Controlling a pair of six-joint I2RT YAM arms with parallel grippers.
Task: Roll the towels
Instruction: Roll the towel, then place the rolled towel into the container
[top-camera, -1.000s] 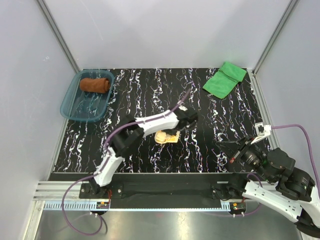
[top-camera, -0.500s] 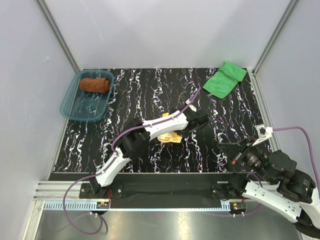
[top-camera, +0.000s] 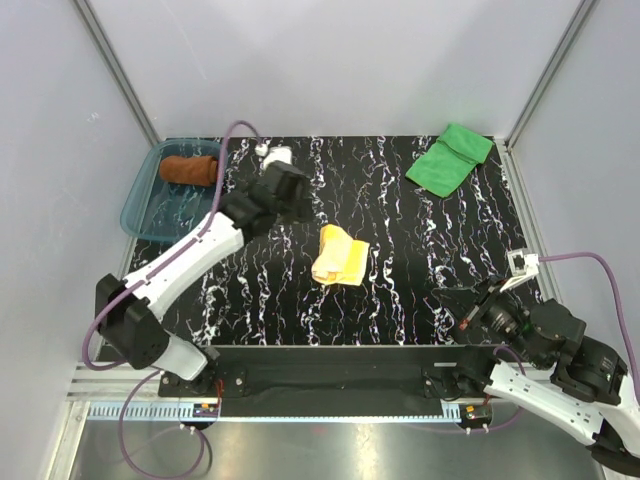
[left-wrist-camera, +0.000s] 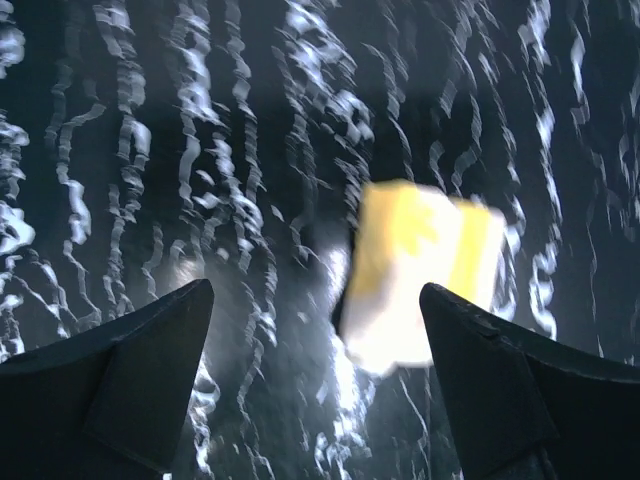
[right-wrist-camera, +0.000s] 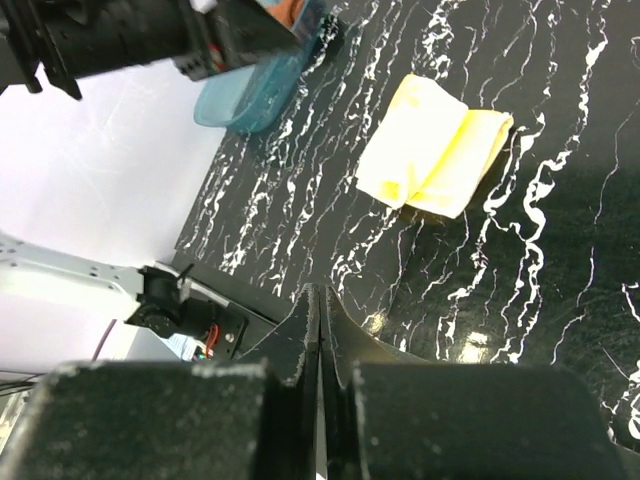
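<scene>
Swung back from the yellow towel (top-camera: 340, 256), now lying loosely folded in the middle of the table (top-camera: 400, 250), the left gripper (top-camera: 292, 195) hangs spread wide and empty beside the tray (top-camera: 150, 225) holding the rolled brown towel (top-camera: 189, 169), while the right gripper (right-wrist-camera: 320, 300) sits pinched together at the near edge, the green towel (top-camera: 449, 158) untouched in the far right corner.

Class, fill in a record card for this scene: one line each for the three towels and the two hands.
rust-brown towel: rolled, in the teal tray
yellow towel: loosely folded, unrolled, centre of the table
green towel: folded flat, far right corner
left hand: open, empty, near the tray
right hand: shut, empty, near right edge
</scene>
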